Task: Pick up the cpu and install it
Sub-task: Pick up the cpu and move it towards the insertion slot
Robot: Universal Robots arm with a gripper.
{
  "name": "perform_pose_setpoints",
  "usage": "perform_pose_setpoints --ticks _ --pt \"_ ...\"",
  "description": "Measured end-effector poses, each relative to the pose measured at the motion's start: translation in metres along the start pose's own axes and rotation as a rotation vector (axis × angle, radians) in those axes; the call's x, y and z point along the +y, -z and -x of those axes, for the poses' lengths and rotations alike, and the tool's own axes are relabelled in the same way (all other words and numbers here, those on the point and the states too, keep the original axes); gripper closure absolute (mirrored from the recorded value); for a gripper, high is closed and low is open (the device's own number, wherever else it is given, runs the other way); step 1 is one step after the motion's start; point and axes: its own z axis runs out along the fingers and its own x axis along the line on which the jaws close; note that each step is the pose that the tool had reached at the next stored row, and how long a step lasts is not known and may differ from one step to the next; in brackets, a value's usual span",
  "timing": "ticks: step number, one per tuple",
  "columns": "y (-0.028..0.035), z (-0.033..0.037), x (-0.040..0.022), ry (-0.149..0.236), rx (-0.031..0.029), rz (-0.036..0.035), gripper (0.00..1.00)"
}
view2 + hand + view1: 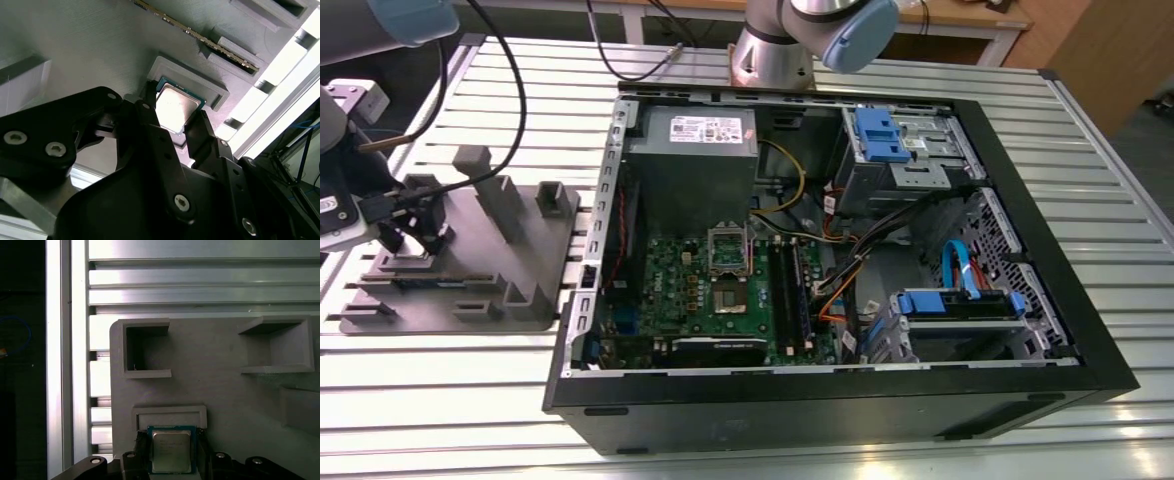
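The cpu (170, 452) is a small square chip with a pale metal top and a greenish rim. It lies on the grey tray (225, 385), just below a raised lip (169, 414). My gripper (171, 456) has one black finger against each side of the cpu (176, 102), and the fingers (148, 107) look closed on its edges. In the exterior view my gripper (403, 238) hangs over the tray (520, 250) at that view's left. The open silver socket frame (727, 243) sits on the green motherboard inside the computer case.
The open black computer case (854, 400) fills the middle of the slatted metal table (440, 400), with cables, blue drive brackets (878, 135) and a power supply (700, 130) inside. Raised grey blocks (491, 190) stand on the tray. The arm's base (774, 50) is behind the case.
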Motion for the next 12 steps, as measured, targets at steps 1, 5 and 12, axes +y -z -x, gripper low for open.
perform_pose_setpoints --ticks 1,5,12 --pt "0.0000 0.0000 0.0000 0.000 0.0000 0.0000 0.53" --pt "0.0001 0.0000 0.0000 0.000 0.0000 -0.0001 0.53" --pt "0.0003 0.0000 0.0000 0.000 0.0000 -0.0001 0.46"
